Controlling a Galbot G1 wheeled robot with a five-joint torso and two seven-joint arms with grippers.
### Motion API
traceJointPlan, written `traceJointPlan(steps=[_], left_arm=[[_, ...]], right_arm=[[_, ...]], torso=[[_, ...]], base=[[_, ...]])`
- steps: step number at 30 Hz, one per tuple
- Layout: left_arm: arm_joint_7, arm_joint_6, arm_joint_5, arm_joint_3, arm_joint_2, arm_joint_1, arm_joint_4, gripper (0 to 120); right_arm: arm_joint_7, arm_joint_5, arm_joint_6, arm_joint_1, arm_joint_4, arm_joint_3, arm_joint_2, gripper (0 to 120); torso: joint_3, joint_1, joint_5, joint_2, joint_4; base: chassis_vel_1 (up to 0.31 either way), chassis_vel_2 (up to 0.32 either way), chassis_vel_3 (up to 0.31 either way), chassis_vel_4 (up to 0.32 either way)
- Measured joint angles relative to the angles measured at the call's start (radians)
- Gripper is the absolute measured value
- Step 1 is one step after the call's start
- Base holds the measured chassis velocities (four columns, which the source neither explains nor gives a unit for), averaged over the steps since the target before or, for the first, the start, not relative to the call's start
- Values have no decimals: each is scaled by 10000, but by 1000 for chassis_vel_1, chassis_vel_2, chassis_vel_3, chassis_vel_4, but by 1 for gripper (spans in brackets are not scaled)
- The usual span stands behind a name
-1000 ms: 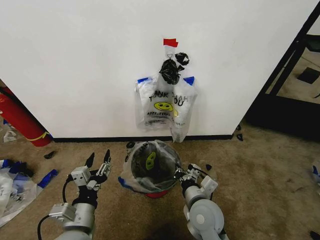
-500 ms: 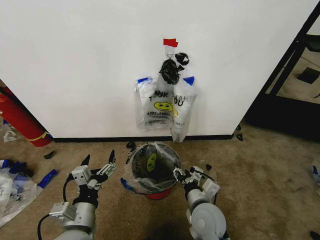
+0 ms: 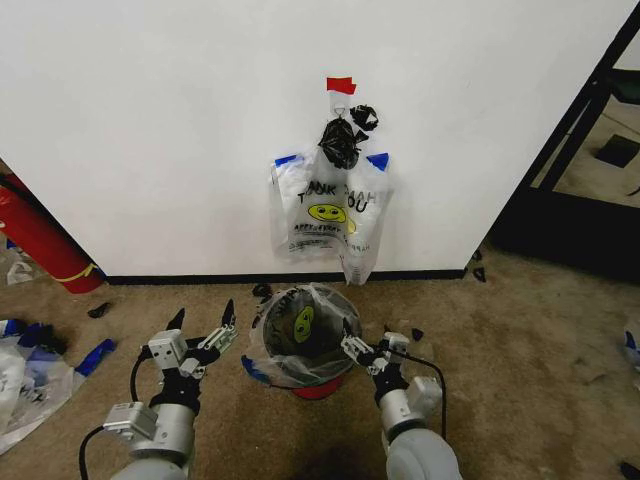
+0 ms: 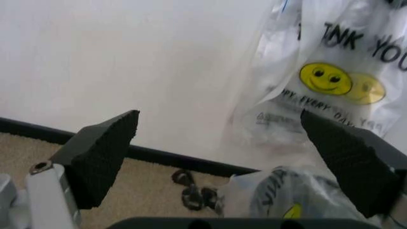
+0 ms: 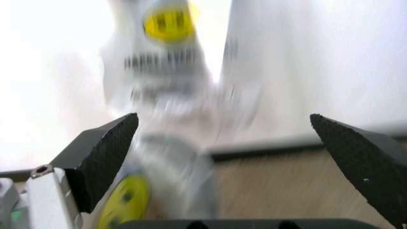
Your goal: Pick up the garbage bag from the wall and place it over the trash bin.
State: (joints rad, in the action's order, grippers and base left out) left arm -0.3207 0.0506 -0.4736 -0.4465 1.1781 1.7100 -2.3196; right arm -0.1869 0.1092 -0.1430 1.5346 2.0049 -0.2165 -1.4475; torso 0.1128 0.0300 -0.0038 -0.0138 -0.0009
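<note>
Left gripper [image 3: 203,322]: wide open, empty, just left of the trash bin [image 3: 305,335].
Right gripper [image 3: 368,348]: spread wide, empty, at the bin's right rim.
Garbage bag [image 3: 325,208]: hanging on the wall [image 3: 150,120], beyond and above both claws.
Risk: the bin already wears a bag; a nudge could tip it.

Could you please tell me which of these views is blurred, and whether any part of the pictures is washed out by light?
Right wrist view: smeared by motion blur, the hanging garbage bag streaked and the wall washed out. Left wrist view: fairly sharp, the bag's lettering legible, the wall bright but not blown out. Head view: sharp and evenly lit, with a dark shadow on the carpet between the arms, in front of the trash bin.
</note>
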Motion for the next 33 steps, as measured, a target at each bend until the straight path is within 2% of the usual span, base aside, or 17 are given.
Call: traceJointPlan(steps=[1,2,4,7,9,11,14,17,21,33], left_arm=[[11,93,152,30,6,-11,109,100],[11,93,152,30,6,-11,109,100],[66,430,700,128,52,-25,391,100],[125,869,1547,336,203,-59,689,100],[247,1284,2212,491,312,-88,915,100],[255,1306,2245,497,316,-88,928,100],[456,2020,3236,630,443,-20,1320,100],[566,2397,3466,653,668,194,1399,100],[675,2517,3511,603,860,418,1228,100],[531,2387,3608,540,1030,625,875,100]], right_arm=[[6,-566,-445,199,63,-127,-19,100],[6,-566,-445,199,63,-127,-19,100],[-52,-1724,-1260,898,460,-510,-99,100],[-295,-2419,-1907,2011,1315,-1163,-168,100],[-460,-2469,-2180,2683,1938,-1562,-189,100],[-468,-2470,-2214,2745,1998,-1604,-192,100],[-176,-2327,-2826,3738,2876,-2184,-319,100],[-257,-2266,-3304,4299,3378,-2357,-513,100],[-168,-2374,-3447,4457,3535,-2388,-591,100],[-716,-2605,-2827,4727,3713,-1943,-827,100]], torso=[[0,0,-1,0,0],[0,0,-1,0,0],[0,0,-2,0,-2],[-1,0,-2,0,-4],[-1,0,-2,-1,-6],[0,-1,-2,-1,-6],[-1,0,-3,0,-4],[-1,-1,-1,-1,-3],[-1,-1,0,-1,-1],[0,-1,-2,-1,-3]], base=[[0,0,0,0],[0,0,0,0],[0,0,0,0],[0,0,0,0],[0,0,0,0],[0,0,0,0],[0,0,0,0],[0,0,0,0],[0,0,0,0],[0,0,0,0]])
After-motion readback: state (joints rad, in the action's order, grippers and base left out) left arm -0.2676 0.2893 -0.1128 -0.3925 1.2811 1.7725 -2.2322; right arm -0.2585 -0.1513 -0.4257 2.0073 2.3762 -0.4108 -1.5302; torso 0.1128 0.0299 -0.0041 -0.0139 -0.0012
